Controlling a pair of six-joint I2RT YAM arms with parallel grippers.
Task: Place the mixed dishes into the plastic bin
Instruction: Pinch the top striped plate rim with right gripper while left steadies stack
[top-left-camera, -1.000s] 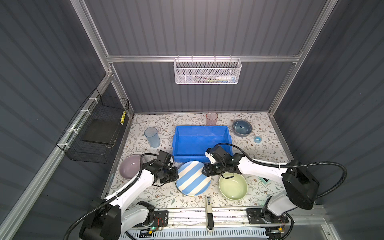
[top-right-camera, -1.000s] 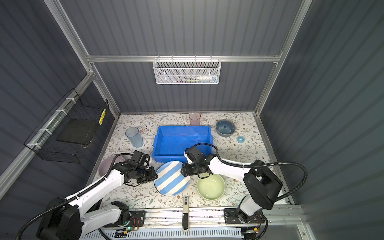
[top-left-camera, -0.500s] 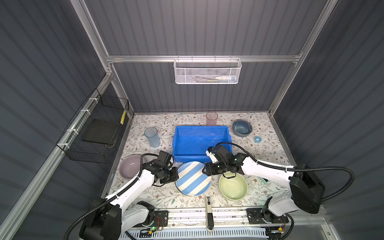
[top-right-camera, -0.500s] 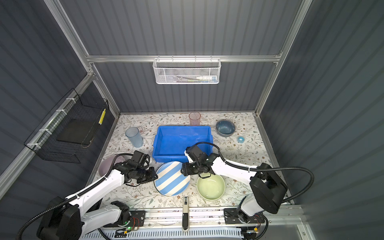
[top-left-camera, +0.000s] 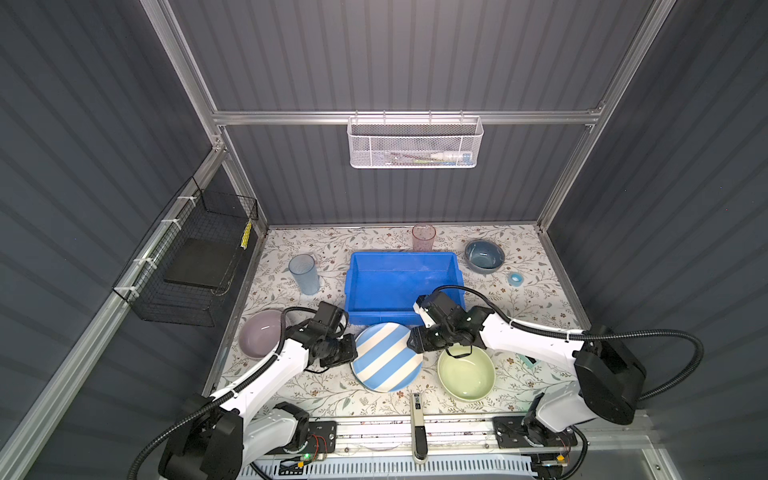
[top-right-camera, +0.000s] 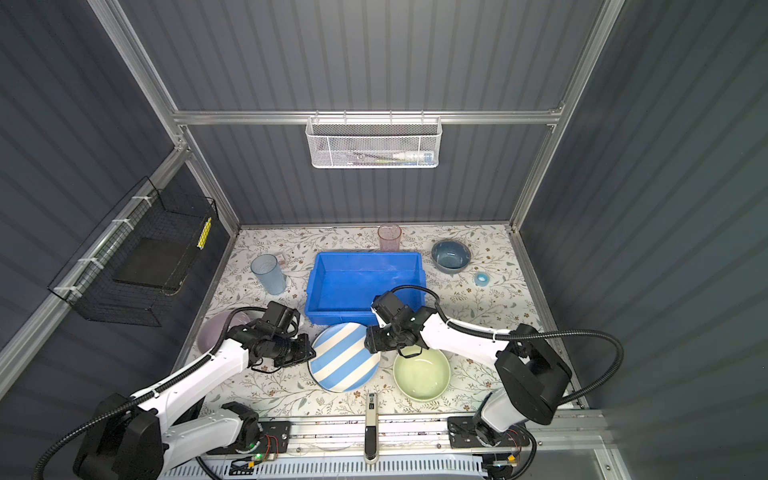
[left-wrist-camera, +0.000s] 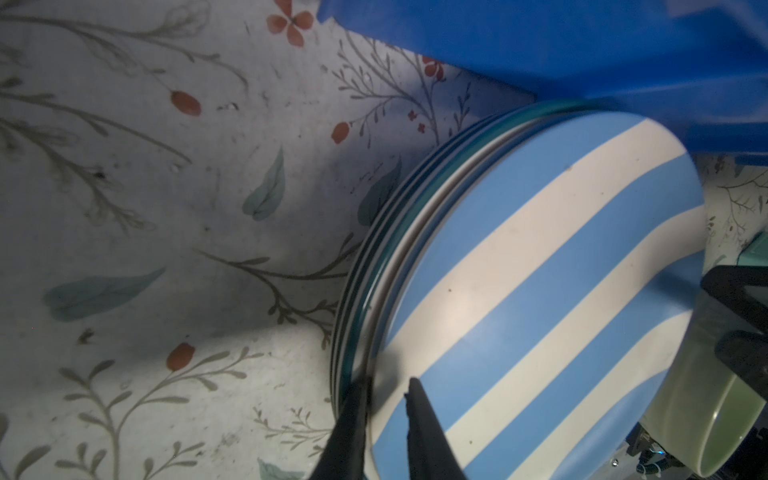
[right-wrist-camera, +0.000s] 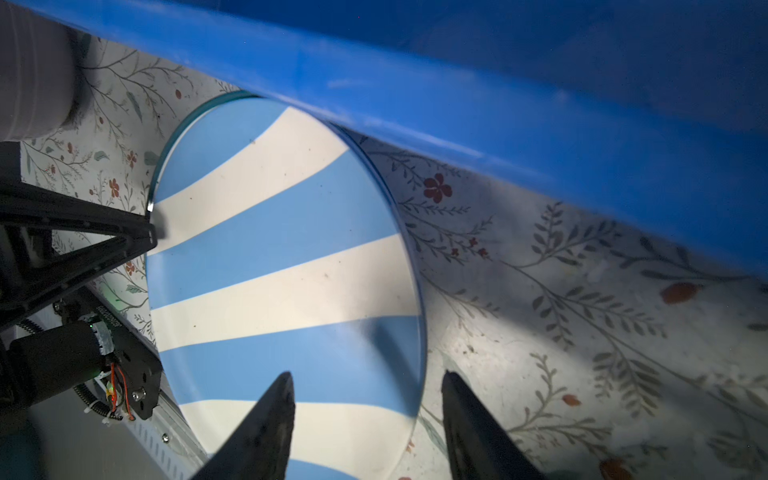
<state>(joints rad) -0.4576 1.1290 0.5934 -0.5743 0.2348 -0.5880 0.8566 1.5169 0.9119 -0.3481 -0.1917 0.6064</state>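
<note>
The left gripper (left-wrist-camera: 388, 382) clamps the striped plate (left-wrist-camera: 540, 291) by its rim; the right gripper (right-wrist-camera: 366, 376) gapes astride its edge; lower plates (left-wrist-camera: 359, 266) mostly hidden.

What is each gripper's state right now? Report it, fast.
Left gripper: closed on the rim of the blue-white striped plate.
Right gripper: open, holding nothing.

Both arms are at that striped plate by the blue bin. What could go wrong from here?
The left jaws pinch only the thin rim of the striped plate, which lies on other plates; it could slip out, or drag those along.
The plate's far edge looks tucked under the lip of the blue bin, so lifting it might catch and shove the bin.
The right jaws stand open beside the pale green bowl and might bump it.
</note>
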